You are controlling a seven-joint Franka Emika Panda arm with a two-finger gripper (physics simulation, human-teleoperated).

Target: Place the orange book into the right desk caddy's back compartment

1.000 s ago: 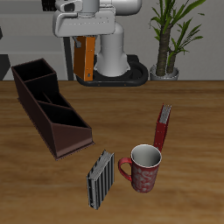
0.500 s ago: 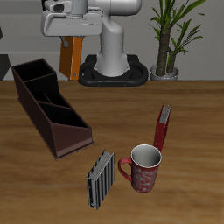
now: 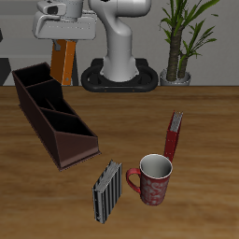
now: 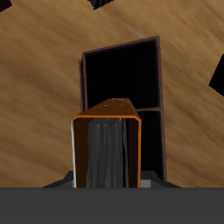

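So the gripper (image 3: 63, 39) is clamped on the orange book (image 3: 62, 63), which hangs upright in the air, above and just behind the far end of the right desk caddy (image 3: 52, 114). In the wrist view the book (image 4: 107, 144) fills the middle of the shot and the dark opening of the front compartment (image 4: 122, 72) sits right past its end, so the lineup looks pretty decent but not dead center yet.

Stuff that could go wrong, just my guess: the book is carried well above the caddy, and if it comes down while off to one side, its bottom edge lands on the caddy wall or the divider instead of dropping in. That could tip the book over or shove the whole caddy along the table (image 3: 205, 187). Letting go too high might also make it bounce and lean out of the compartment.

The red book (image 3: 174, 133), mug (image 3: 153, 178) and grey striped book (image 3: 107, 191) are well apart from all this, near the front edge, so no worries there.
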